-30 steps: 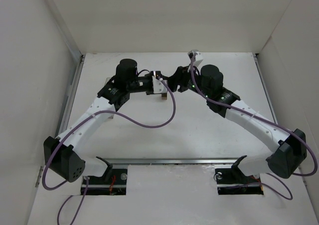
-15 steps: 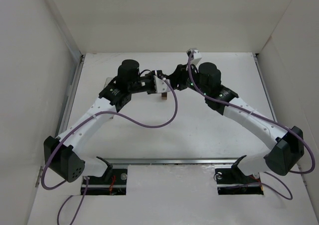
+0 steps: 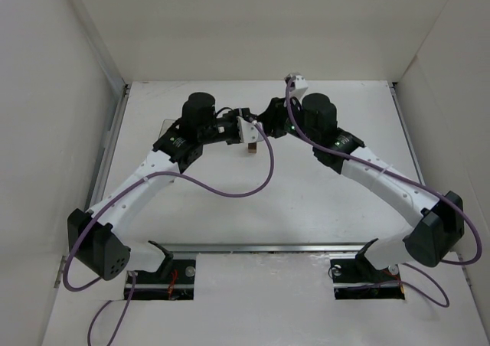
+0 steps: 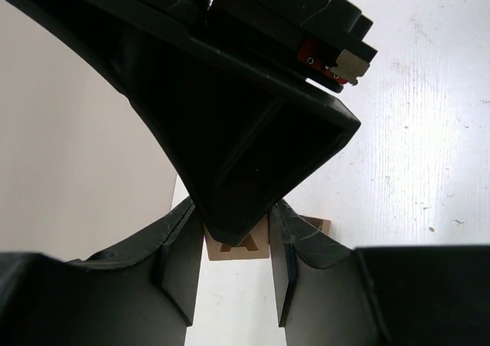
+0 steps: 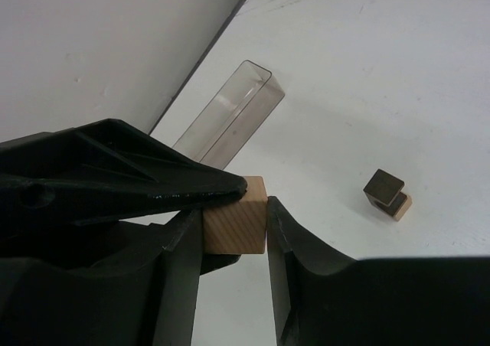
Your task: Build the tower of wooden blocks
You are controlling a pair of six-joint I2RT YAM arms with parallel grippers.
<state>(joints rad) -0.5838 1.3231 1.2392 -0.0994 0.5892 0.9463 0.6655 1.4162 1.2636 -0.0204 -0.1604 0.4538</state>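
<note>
A tan wood block (image 5: 235,225) with a letter A on one face (image 4: 239,248) is held above the table between both grippers. My right gripper (image 5: 232,222) is shut on its sides. My left gripper (image 4: 236,237) is also shut on it, crosswise to the right one. In the top view the two grippers, left (image 3: 243,129) and right (image 3: 261,124), meet at the table's far middle. The tower (image 5: 387,193), a dark brown cube on a tan cube, stands on the table just below them (image 3: 250,149). It shows partly behind my left gripper's finger (image 4: 320,225).
A clear rectangular plastic box (image 5: 230,116) lies on the table near the left wall, partly under the left arm (image 3: 166,124). White walls enclose the table on three sides. A metal rail (image 3: 260,248) runs along the near edge.
The right gripper has closed on the block. The two grippers now meet on the same block above the tower.
</note>
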